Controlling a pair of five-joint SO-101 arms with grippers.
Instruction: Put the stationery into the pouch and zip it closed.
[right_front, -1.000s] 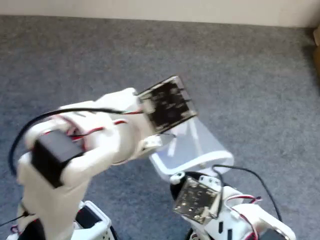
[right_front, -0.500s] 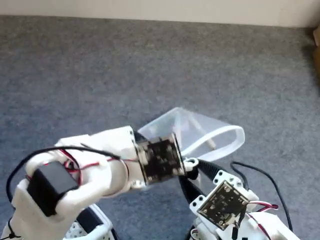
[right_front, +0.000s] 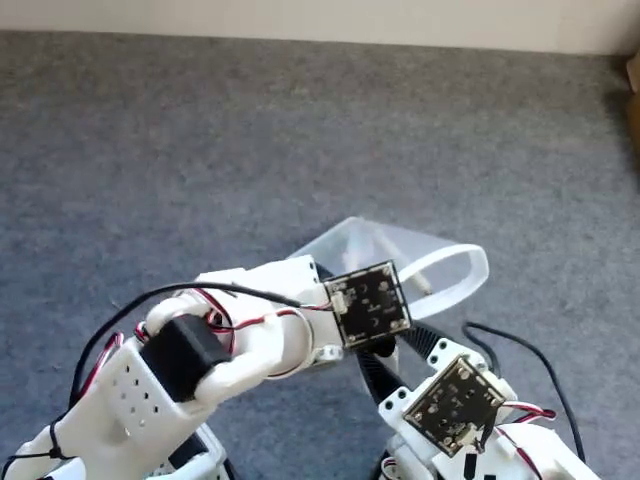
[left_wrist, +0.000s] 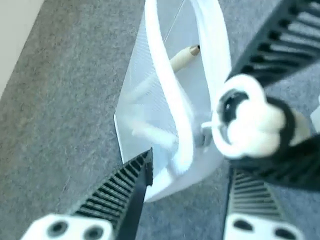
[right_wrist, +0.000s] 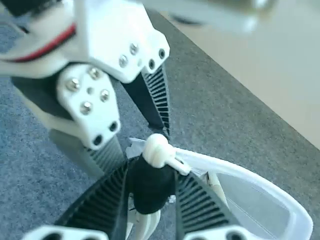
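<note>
High view, pouch (right_front: 400, 250): hangs above the grey surface (right_front: 200, 130). It is translucent, its white-rimmed mouth gapes, and the zipper is not yet run.
High view, left arm (right_front: 250, 335): extends to the pouch's near end, with its wrist board (right_front: 370, 305) above that end.
High view, right arm (right_front: 455, 405): sits just beside the same end of the pouch.
Left wrist view, left gripper (left_wrist: 192, 170): jaws are spread and straddle the pouch's closed corner without pinching it. This placement is judged to be for anchoring the pouch against the drag of the zipper.
Left wrist view, stationery: a pen (left_wrist: 187, 53) with a tan tip lies inside the pouch. Pale stick shapes lie deeper in, too faint to name.
Left wrist view, zip pull (left_wrist: 250, 125): a white-and-black toggle at the pouch rim, just beside the corner, between the other arm's ribbed fingers.
Right wrist view, right gripper (right_wrist: 152, 180): clamped on the zip pull's black body, with the white knob standing above the fingers. The hold is judged to be there because the slider must be drawn along the rim.
Right wrist view, left gripper: stands just beyond the zip pull at the pouch's corner, jaws apart.
Step in hand: loading appears done. Closing is at its start, since the mouth is wide.
Risk: with the corner unclamped, the pouch may slide along with the pull instead of closing.
</note>
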